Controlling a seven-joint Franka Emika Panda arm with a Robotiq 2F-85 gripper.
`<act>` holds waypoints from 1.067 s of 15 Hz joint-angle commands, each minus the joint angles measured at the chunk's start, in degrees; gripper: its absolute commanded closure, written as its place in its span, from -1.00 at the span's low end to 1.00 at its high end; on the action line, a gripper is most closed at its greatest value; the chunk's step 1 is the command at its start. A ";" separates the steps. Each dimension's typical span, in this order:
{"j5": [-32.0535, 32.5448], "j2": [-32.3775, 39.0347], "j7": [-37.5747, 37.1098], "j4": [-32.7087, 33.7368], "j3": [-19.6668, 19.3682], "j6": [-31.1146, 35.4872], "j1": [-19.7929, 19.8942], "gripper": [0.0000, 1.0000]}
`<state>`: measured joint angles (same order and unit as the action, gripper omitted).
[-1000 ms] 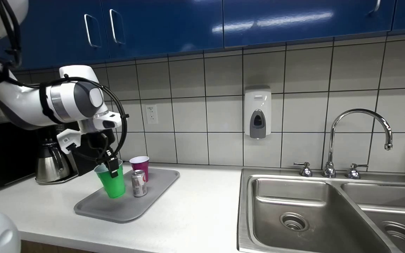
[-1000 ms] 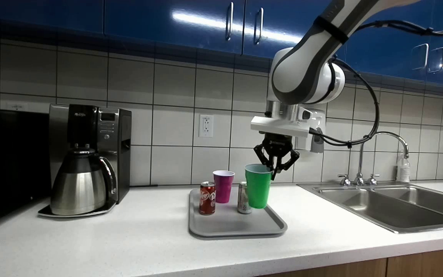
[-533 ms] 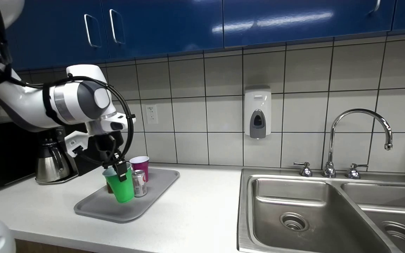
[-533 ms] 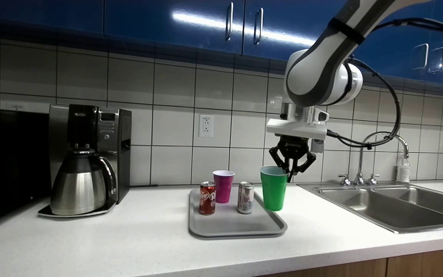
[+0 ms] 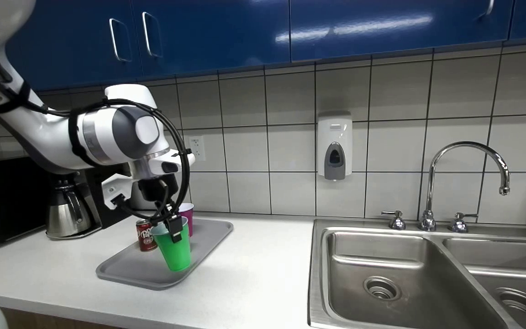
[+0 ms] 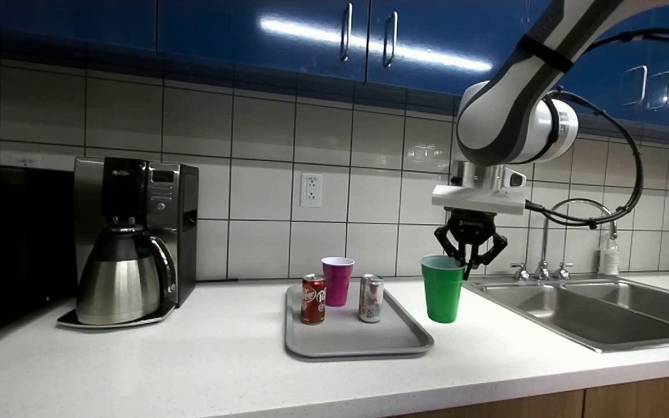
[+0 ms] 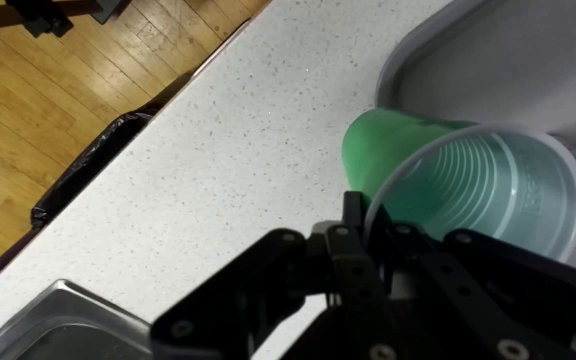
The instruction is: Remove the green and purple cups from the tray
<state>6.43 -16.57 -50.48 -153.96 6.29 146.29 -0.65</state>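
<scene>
I have the green cup [image 6: 442,296] by its rim, end effector [image 7: 368,214] pinched on it, cup tilted, just at the edge of the tray [image 6: 360,341]! On the tray stands the purple cup [image 6: 337,284], upright, and there are the red can [image 6: 312,301] and the silver can [image 6: 371,299].

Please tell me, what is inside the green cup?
The wrist view shows, inside the green cup, its ridged wall and one fingertip of the gripper. The bottom is hidden from view, so I cannot tell whether anything lies there.
</scene>
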 commanded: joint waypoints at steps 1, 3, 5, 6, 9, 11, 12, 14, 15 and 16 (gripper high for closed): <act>0.35 -1.70 2.55 -1.98 -0.36 0.48 2.53 0.98; 0.69 -1.31 3.06 -2.24 -0.65 0.62 3.58 0.98; 0.93 -0.82 3.57 -2.60 -1.05 0.98 4.57 0.98; 1.08 -0.56 3.69 -2.73 -1.24 1.06 5.01 0.98; 1.61 0.51 3.85 -3.11 -1.68 1.41 6.32 0.98; 2.14 1.19 3.72 -3.32 -1.90 1.64 6.99 0.98; 2.38 1.53 3.71 -3.46 -1.96 1.74 7.26 0.98; 3.09 2.16 3.47 -3.73 -2.07 2.07 7.71 0.98; 3.46 2.51 3.40 -3.82 -2.15 2.22 7.88 0.98; 3.78 2.82 3.32 -3.88 -2.24 2.35 8.02 0.98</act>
<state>8.70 -14.32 -48.05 -157.17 4.17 147.06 6.04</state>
